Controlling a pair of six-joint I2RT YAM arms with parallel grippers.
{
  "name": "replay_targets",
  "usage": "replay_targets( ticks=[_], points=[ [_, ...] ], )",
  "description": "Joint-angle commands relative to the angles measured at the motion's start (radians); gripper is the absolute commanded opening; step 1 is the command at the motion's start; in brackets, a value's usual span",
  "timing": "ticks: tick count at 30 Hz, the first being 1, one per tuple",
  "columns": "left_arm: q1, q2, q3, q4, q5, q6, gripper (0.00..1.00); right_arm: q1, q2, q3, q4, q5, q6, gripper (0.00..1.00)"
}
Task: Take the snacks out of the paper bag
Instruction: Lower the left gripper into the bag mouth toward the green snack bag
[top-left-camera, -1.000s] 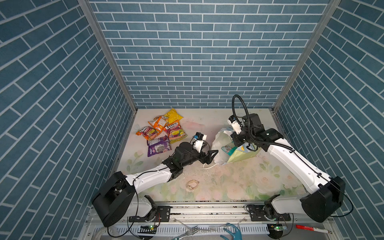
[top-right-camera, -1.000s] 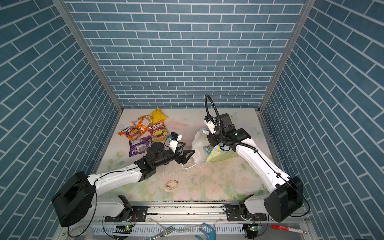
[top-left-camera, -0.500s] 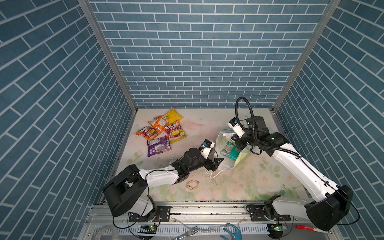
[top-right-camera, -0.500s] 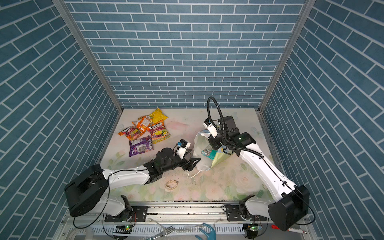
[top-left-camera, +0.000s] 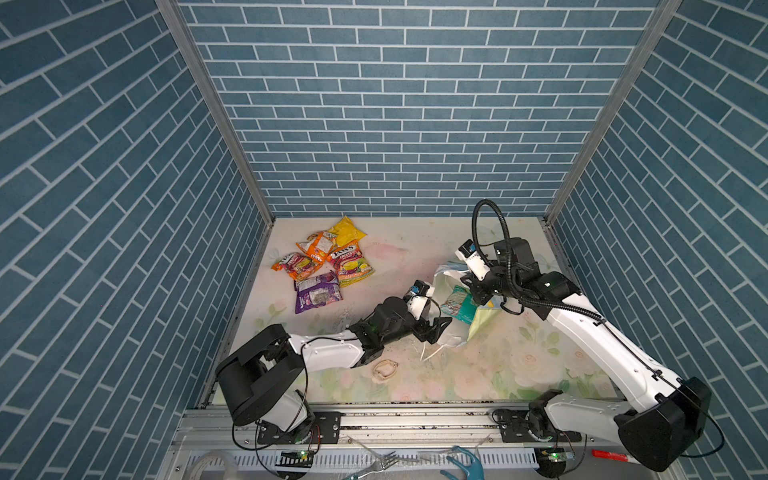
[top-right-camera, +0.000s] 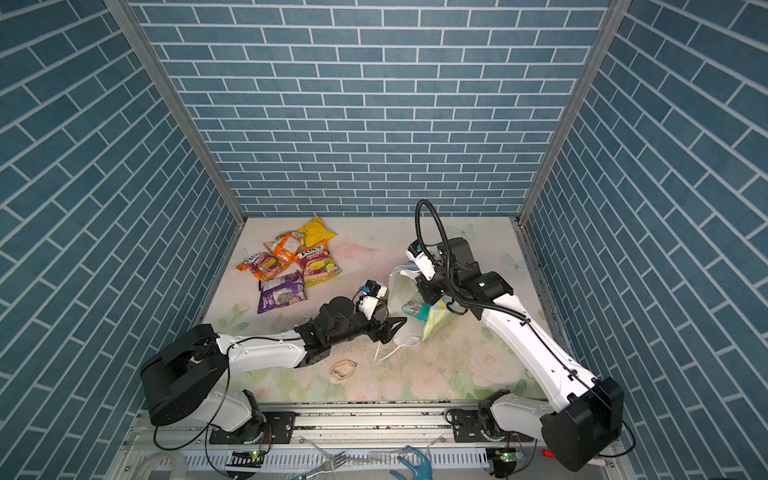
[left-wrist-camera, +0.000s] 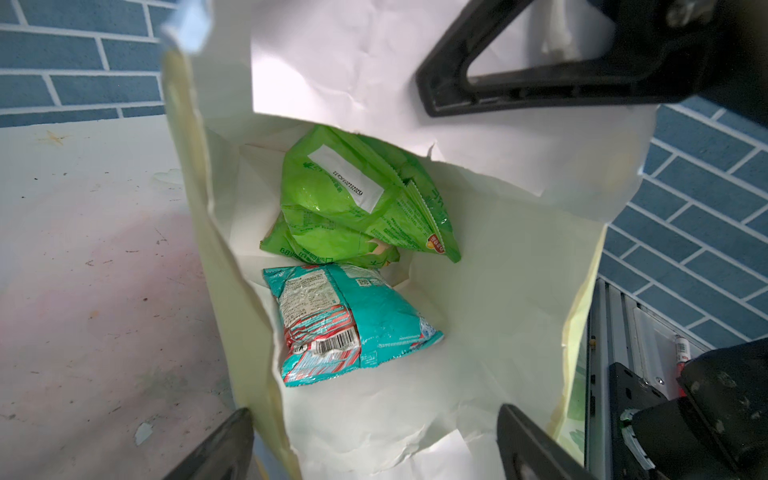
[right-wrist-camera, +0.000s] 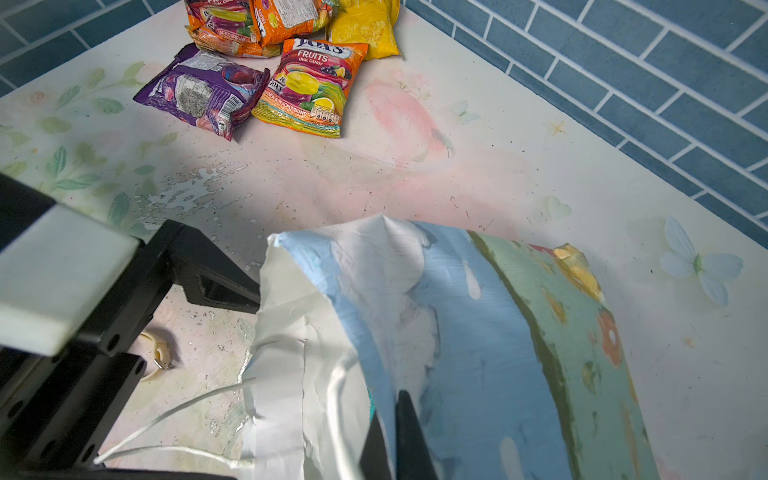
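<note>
Gaping wide and empty, the left claw (left-wrist-camera: 374, 436) sat at the mouth of the tilted bag (right-wrist-camera: 478, 332). Inside lay a teal packet (left-wrist-camera: 353, 320), with a green packet (left-wrist-camera: 353, 203) beyond it. The right claw (right-wrist-camera: 392, 411) was clamped shut on the bag's wall. Far left on the tabletop (top-left-camera: 415, 257), five more packets (top-left-camera: 348, 266) lay clustered.

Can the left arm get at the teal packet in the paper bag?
Probably yes. The left gripper sits, jaws open, at the mouth of the paper bag, the right gripper pinches its wall, and the teal packet lies uncovered nearest the opening.
</note>
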Motion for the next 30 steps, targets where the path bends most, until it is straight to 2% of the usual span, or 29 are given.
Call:
replay_targets(
  ticks=[1,7,13,21,30],
  points=[
    [-0.014,0.018,0.04,-0.006,-0.01,0.009,0.94,0.001,-0.008,0.002,0.047,-0.014,-0.03,0.0],
    [-0.025,0.038,0.088,-0.048,-0.047,0.032,1.0,0.001,0.007,0.0,0.085,-0.038,-0.012,0.0],
    [-0.025,0.06,0.149,-0.081,-0.082,0.026,1.0,0.001,0.0,-0.01,0.121,-0.046,0.005,0.0],
    [-0.023,0.12,0.253,-0.114,-0.03,-0.043,1.0,0.001,-0.018,-0.021,0.155,-0.051,0.042,0.0],
    [-0.022,0.115,0.324,-0.187,-0.022,-0.059,1.0,0.002,-0.021,-0.029,0.192,0.026,0.151,0.0]
  ],
)
